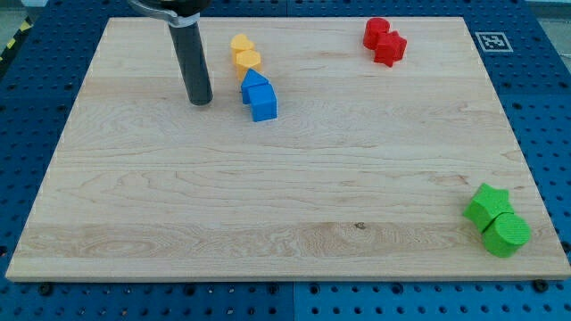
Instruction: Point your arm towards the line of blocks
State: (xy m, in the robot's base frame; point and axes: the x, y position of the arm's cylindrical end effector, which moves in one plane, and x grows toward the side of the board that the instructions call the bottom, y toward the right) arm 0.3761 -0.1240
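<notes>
Line of blocks sits upper centre-left: two yellow blocks [244,53] above two blue blocks [259,95], touching, long axis running from upper left down to lower right. My tip [201,100] rests just left of the blue pair, apart from them; no jaws, bare rod. Wooden board [268,205] lies open below. Red blocks [384,40] upper right, green blocks [496,220] at lower-right edge.

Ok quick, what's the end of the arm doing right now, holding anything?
My tip: a bare rod with no jaws, holding nothing; it rests on the board, just to the view's left of the blue blocks, not touching them.
</notes>
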